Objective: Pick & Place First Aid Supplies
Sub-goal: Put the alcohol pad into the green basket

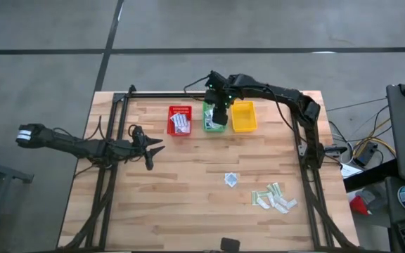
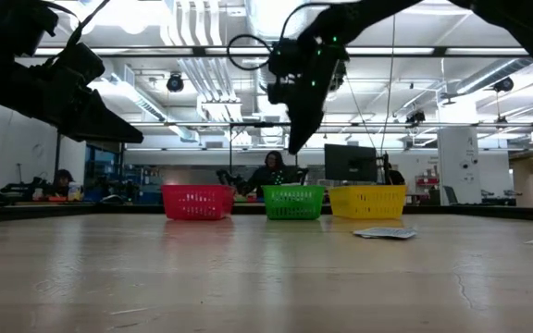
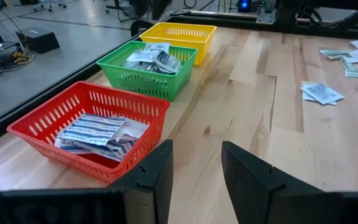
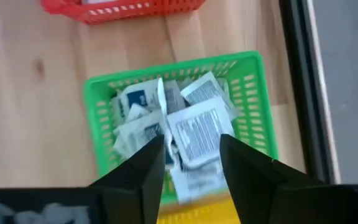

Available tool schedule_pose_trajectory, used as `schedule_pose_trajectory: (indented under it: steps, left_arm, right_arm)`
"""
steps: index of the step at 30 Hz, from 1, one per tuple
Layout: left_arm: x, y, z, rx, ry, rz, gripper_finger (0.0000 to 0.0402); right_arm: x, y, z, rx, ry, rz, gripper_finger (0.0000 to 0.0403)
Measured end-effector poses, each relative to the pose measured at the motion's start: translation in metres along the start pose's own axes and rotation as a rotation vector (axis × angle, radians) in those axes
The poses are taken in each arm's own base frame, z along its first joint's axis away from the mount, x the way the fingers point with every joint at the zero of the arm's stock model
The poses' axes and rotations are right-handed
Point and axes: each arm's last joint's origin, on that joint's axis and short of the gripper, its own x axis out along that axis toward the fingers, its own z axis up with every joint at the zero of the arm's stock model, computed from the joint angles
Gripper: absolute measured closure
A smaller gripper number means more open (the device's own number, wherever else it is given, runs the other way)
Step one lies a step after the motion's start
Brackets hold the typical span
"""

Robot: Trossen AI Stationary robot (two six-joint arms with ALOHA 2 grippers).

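Note:
Three baskets stand in a row at the table's far side: red point(image 1: 180, 121), green point(image 1: 211, 125) and yellow point(image 1: 244, 117). The green basket point(image 4: 253, 99) holds several square white-blue packets point(image 4: 197, 134), and the red one point(image 3: 92, 127) holds oblong blue-striped packets point(image 3: 95, 132). My right gripper point(image 4: 191, 155) hangs open above the green basket, pointing steeply down, with nothing between its fingers. Square packets point(image 1: 231, 179) and pale green strips point(image 1: 274, 198) lie flat on the table at the near right. My left gripper point(image 1: 150, 147) waits open at the table's left, nearly level.
A dark metal frame point(image 1: 308, 140) runs along the table's left, far and right sides. Bare wood lies between the baskets and the loose packets. Beyond the far edge the low view shows a room with a seated person point(image 2: 271, 171) and monitors.

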Motion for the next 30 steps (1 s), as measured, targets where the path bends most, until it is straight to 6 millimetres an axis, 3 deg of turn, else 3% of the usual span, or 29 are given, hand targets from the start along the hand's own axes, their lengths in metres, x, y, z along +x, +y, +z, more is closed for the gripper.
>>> schedule_pose_trajectory:
  steps: [4,7,10,14,23,30]
  left_arm:
    - [0.000,0.000,0.000,-0.001,0.000,0.000,0.0268]
    - [0.000,0.000,0.000,-0.002,0.000,0.000,0.0268]
    - [0.000,0.000,0.000,-0.003,0.000,0.000,0.0268]
    - [0.000,0.000,0.000,-0.004,0.000,0.000,0.0268]
    - [0.000,0.000,0.000,-0.001,0.000,0.000,0.0268]
    - [0.000,0.000,0.000,-0.002,0.001,0.000,0.0268]
  right_arm:
    - [-0.022,0.011,0.001,-0.018,0.085,0.063,0.0249]
    - [-0.034,0.027,0.000,-0.046,0.102,0.206,0.0253]
    - [-0.045,0.049,0.000,-0.087,0.083,0.338,0.0261]
    - [-0.052,0.087,-0.012,-0.166,0.111,0.382,0.0271]
    - [-0.040,0.164,-0.053,-0.264,0.121,0.438,0.0285]
    - [-0.017,0.190,-0.080,-0.238,0.107,0.452,0.0291]
